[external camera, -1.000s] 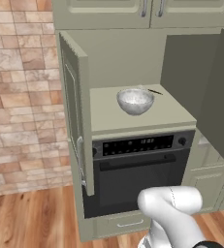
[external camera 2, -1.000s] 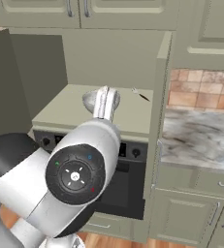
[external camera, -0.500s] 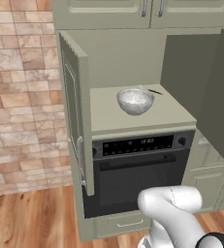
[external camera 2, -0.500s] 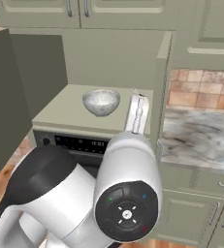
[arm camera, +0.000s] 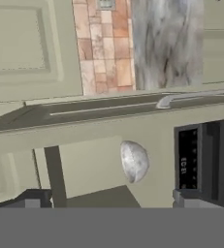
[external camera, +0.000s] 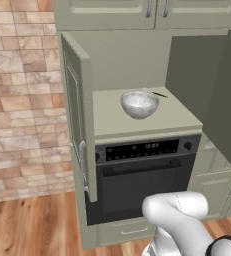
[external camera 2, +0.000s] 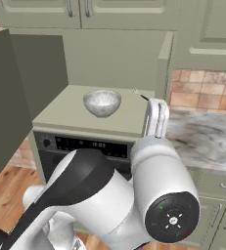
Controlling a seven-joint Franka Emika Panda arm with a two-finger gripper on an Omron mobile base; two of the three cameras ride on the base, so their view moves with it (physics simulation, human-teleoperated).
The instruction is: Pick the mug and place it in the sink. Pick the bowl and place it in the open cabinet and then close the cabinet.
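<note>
Bowl [external camera: 139,104] sitting mid-shelf inside the open cabinet [external camera: 78,115], gripper [arm camera: 106,201] fingers spread apart holding nothing, so closing needs pushing each door's outer edge inward.

The left base view looks forward and slightly down from behind the arm's left, placing the round grey-white marbled bowl [external camera: 139,104] at upper centre, above the black built-in oven [external camera: 142,175] at centre frame. The right base view faces the same open sage-green panelled cabinet [external camera 2: 16,93] from the other side, its lower frame crowded by the near arm. The hand view is rolled sideways, with the bowl [arm camera: 134,161] at lower centre and the oven [arm camera: 205,157] at right.
</note>
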